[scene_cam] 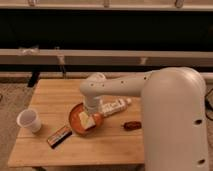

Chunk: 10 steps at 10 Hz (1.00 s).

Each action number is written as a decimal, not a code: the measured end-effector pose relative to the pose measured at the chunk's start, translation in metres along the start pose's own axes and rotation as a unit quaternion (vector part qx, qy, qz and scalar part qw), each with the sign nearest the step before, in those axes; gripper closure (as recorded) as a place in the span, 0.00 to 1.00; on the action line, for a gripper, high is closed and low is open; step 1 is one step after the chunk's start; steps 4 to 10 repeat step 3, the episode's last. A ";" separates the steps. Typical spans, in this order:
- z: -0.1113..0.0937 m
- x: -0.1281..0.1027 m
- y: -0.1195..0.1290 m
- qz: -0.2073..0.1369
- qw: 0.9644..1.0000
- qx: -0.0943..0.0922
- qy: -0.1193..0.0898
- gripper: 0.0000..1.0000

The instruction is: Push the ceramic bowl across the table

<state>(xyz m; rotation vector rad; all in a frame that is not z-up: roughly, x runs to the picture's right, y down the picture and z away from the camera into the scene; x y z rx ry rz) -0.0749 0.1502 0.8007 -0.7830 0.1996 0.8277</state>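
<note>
The ceramic bowl (78,121) is shallow, round and orange-brown, and sits on the light wood table (52,95) left of centre. A pale tan block (86,120) lies inside it. My large white arm reaches in from the right and bends down over the bowl. My gripper (93,114) is at the bowl's far right rim, touching or just above it. The arm's wrist hides most of the gripper.
A white cup (29,120) stands near the table's left edge. A dark flat bar (59,136) lies in front of the bowl. A white bottle (115,106) lies right of the bowl. A small brown object (131,125) lies further right. A dark wall with rails runs behind.
</note>
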 end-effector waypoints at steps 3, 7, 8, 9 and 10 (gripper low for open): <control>-0.052 -0.019 -0.021 0.015 0.998 -0.015 -0.062 0.20; -0.052 -0.019 -0.021 0.015 0.998 -0.015 -0.062 0.20; -0.052 -0.019 -0.021 0.015 0.998 -0.015 -0.062 0.20; -0.052 -0.019 -0.021 0.015 0.998 -0.015 -0.062 0.20; -0.052 -0.019 -0.021 0.015 0.998 -0.015 -0.062 0.20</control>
